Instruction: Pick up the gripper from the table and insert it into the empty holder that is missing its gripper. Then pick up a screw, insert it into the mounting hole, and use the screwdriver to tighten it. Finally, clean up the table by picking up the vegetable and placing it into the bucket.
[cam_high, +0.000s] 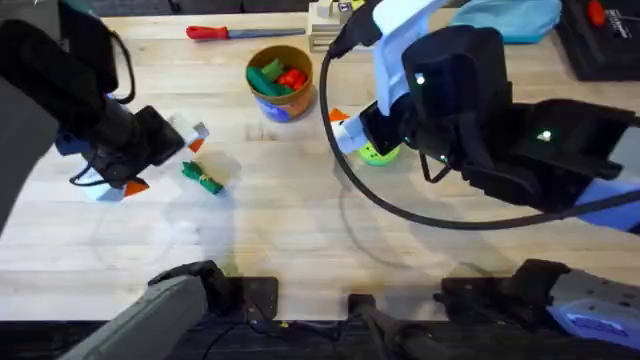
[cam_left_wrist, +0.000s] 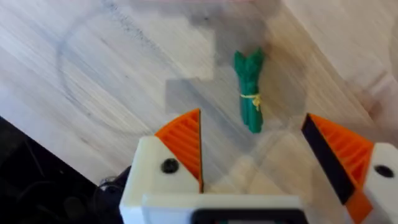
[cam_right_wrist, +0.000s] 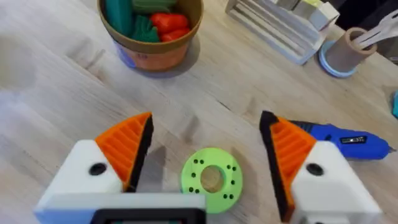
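The vegetable (cam_high: 203, 178) (cam_left_wrist: 250, 90), a thin green bundle with a yellow tie, lies flat on the wooden table. My left gripper (cam_high: 165, 165) (cam_left_wrist: 255, 155) hovers open just short of it, its orange pads apart and nothing between them. My right gripper (cam_high: 350, 132) (cam_right_wrist: 208, 155) is open over a round green disc (cam_high: 381, 153) (cam_right_wrist: 211, 177) that lies between its fingers. The bucket (cam_high: 280, 82) (cam_right_wrist: 152, 37) stands at the back middle, with green and red toy vegetables inside. The red-handled screwdriver (cam_high: 235, 32) lies at the far edge. The gripper to be inserted is hidden or out of view.
A grey slotted rack (cam_right_wrist: 280, 25) and a small cup on a blue base (cam_right_wrist: 348, 53) stand behind the disc. A blue tool (cam_right_wrist: 345, 138) lies beside the right finger. A black cable (cam_high: 400, 210) loops over the table's middle.
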